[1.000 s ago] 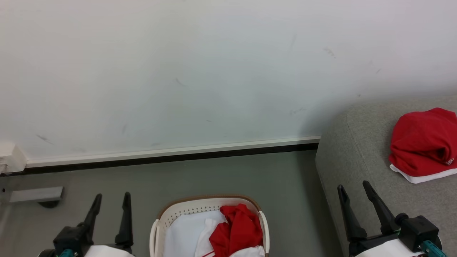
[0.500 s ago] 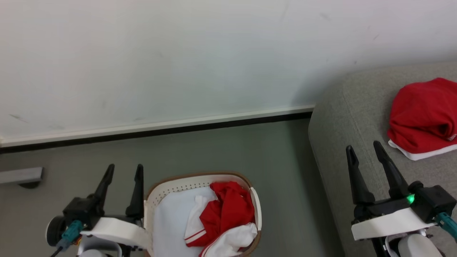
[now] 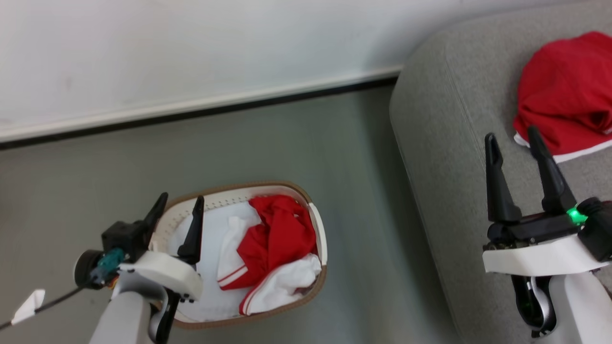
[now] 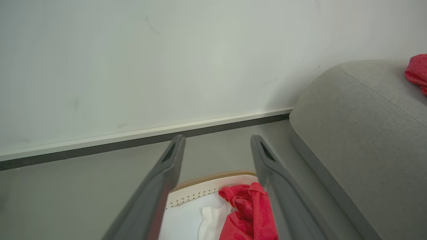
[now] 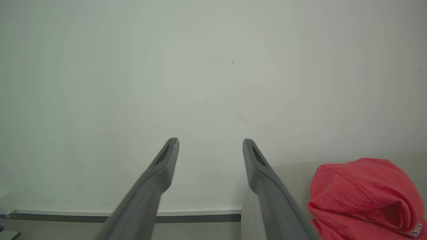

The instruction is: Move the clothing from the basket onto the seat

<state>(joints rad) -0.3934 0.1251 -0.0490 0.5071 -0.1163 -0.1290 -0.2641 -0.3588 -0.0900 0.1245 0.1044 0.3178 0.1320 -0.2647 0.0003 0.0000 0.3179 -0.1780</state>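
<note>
The left gripper (image 3: 181, 198) hangs over the left rim of the basket (image 3: 319, 234). Its two dark fingers (image 3: 193, 229) are parted with nothing between them, one above the rim and one above the inside, tips pointing toward the basket's far end. Its white wrist and pale forearm (image 3: 125, 319) sit at the basket's near left corner, with a teal plug (image 3: 109, 262) and dark cable on the side away from the basket. The right gripper (image 3: 511, 135) is well to the right of the basket, fingers likewise spread and empty, pointing the same way. A green light (image 3: 575, 215) glows on its wrist.
</note>
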